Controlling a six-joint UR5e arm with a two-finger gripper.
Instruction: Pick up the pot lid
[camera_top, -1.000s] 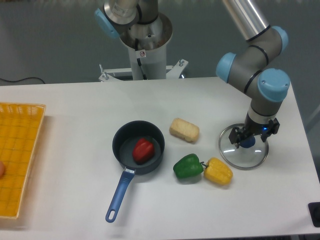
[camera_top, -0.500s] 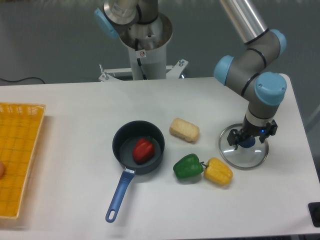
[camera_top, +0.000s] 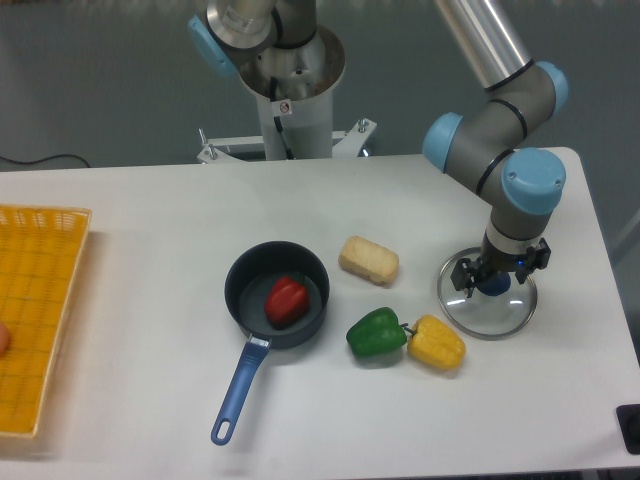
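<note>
The lid (camera_top: 470, 312) lies on the right side of the table (camera_top: 180, 230), with its blue knob (camera_top: 494, 287) up. The gripper (camera_top: 501, 268) is over it, its two fingers spread apart and holding nothing. A yellow thing (camera_top: 437, 343) sits just beside the lid, close to its edge. Next to that is a green pepper (camera_top: 377, 333). A tan block (camera_top: 368, 260) is near too. The black pan (camera_top: 245, 285) has a red thing (camera_top: 287, 301) in it.

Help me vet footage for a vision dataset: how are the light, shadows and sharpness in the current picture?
In the camera view, the white table looks brightly lit, shadows faint and soft; the black pan loses interior detail to darkness; the clear lid nearly blends into the table; the green pepper looks reasonably sharp.
</note>
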